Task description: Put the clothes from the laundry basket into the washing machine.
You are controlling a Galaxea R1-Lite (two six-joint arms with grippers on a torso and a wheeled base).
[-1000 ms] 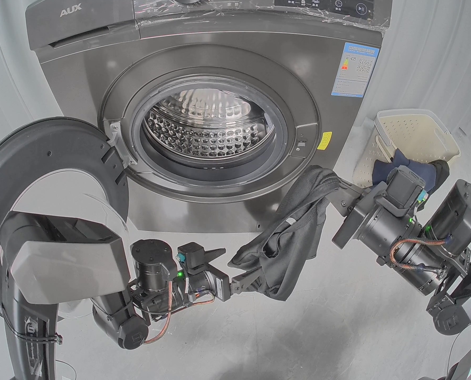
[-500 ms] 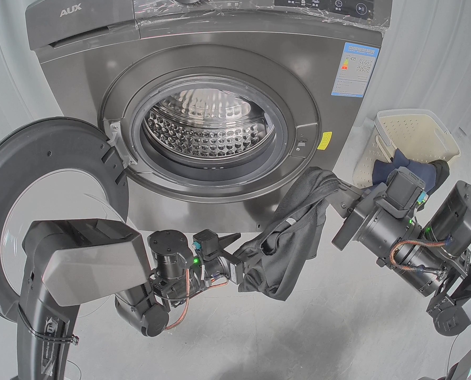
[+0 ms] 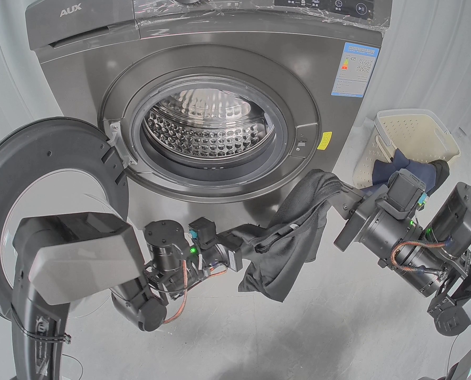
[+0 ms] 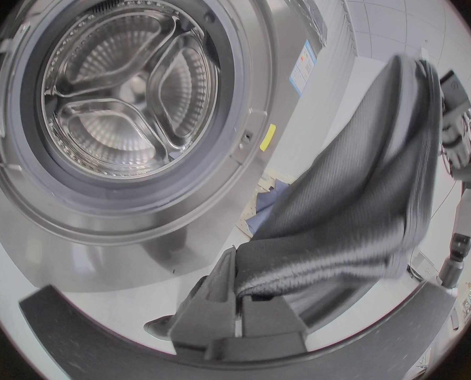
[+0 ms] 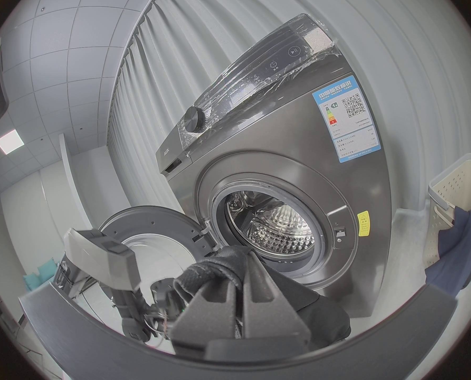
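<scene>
Fingers (image 4: 214, 296) of the left gripper (image 3: 243, 246) are pressing together on the lower edge of the dark grey garment (image 3: 291, 238). A second ago they were standing spread just short of that edge, low in front of the washing machine (image 3: 246, 54). That closing is the change under note. The garment is now stretching between both grippers instead of dangling from one, and its lower end is being drawn toward the machine's hinge side. Judgement: with two holds secured, the piece is being readied for the lift into the machine.

Remaining items, in order of size:
- The washing machine is standing with its door (image 3: 45, 149) swung fully open, and its drum (image 3: 209, 127) is showing empty.
- The garment is hanging in front of the machine, below the opening and not yet inside it.
- The laundry basket (image 3: 415, 125) is sitting just beside the machine, opposite the hinge, with blue clothes (image 3: 399, 167) draping over its rim.
- The right gripper (image 3: 345, 195), near the basket, is clamping the garment's upper bunch with its fingers (image 5: 267, 296) pressed together.
</scene>
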